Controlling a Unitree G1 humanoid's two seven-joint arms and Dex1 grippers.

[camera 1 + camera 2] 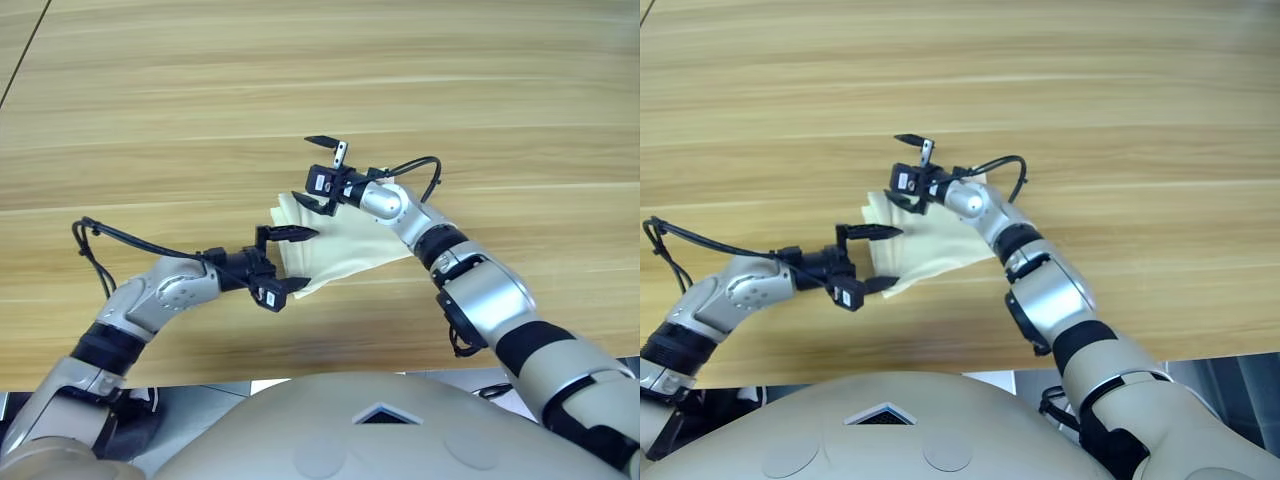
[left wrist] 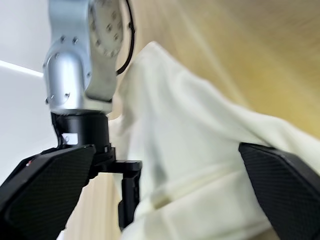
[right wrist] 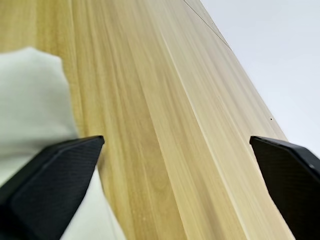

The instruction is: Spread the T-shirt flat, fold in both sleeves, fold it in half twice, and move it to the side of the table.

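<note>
Left gripper [image 1: 298, 258] is spread wide, its two fingers straddling the near left edge of the T-shirt [image 1: 345, 245] without pinching it. Right gripper [image 1: 318, 170] is wide open too, one of its two fingers by the shirt's far corner and the other up over bare table [image 1: 200, 100]. So two grippers, both holding nothing. Just one T-shirt here, cream, in a compact folded pile on the wooden table's near part, between the two arms

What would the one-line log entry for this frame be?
shirt: folded, on table | left gripper: open, straddling its left edge | right gripper: open, at its far corner
</note>
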